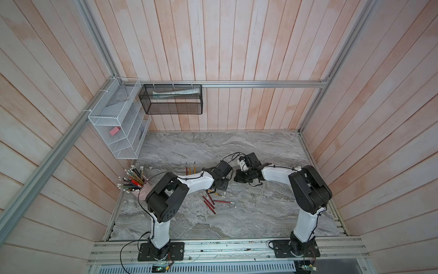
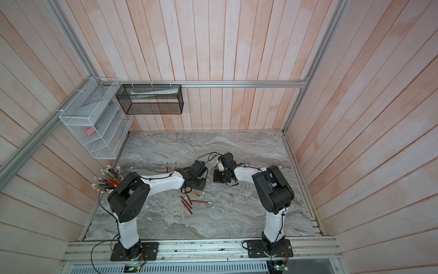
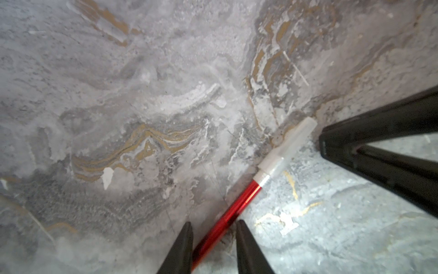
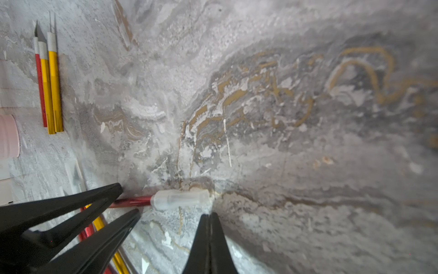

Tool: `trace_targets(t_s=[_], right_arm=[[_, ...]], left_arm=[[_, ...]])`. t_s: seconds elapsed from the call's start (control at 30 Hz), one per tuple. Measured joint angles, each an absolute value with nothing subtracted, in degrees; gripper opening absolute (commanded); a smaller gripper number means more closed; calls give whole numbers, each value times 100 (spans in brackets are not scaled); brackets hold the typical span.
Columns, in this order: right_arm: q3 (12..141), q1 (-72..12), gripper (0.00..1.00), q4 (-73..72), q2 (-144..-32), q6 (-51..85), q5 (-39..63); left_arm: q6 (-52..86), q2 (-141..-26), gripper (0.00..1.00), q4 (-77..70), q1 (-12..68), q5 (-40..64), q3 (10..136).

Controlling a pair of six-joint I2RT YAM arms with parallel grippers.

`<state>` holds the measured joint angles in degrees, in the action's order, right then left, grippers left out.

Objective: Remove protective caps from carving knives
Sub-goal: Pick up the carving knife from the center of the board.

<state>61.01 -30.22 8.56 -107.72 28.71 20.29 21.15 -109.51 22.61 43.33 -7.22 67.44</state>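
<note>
Here we see the left gripper [image 3: 213, 223] low over the marble table [image 3: 106, 71]. Its two black fingers [image 3: 184, 249] stand apart on either side of a red carving knife [image 3: 237, 204]. The handle runs out between them with a gap showing beside it, so we read the jaws as straddling the knife, not clamped on it.

The knife lies flat on the table. Its protective cap [image 3: 290, 142], a whitish translucent sleeve, is still on the blade end.

The right gripper [image 4: 209, 216] has its fingers pressed together with nothing between them. Its tip sits just beside the far end of the cap, but we cannot tell whether it touches.

Farther back on the table, three knives [image 4: 48, 83] lie side by side, one red and two yellow, their grey blades bare. In both top views they sit just beyond the left forearm [image 1: 190, 168] [image 2: 171, 166], apart from the grippers.

A loose pile of further knives [image 1: 209, 201] [image 2: 187, 201] lies in front of the left gripper. It is mostly red with at least one yellow, and we cannot make out their tips at that size.

At the table's left edge a pink cup [image 1: 141, 193] holds pencils [image 1: 132, 179] with white ends, fanned outward.
</note>
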Motion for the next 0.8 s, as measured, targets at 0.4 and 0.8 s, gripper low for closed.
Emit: trace_targets(t_s=[0.4,0.8], right_arm=[[6047,-3002,0,812,-10766,2873,2091],[5658,-2665,27,301,-10315,3153,2910]], left_arm=[[2036,-10997,6,2265,4342,-819,6783],[2058,-10965,0,2259,4346,-679,6788]])
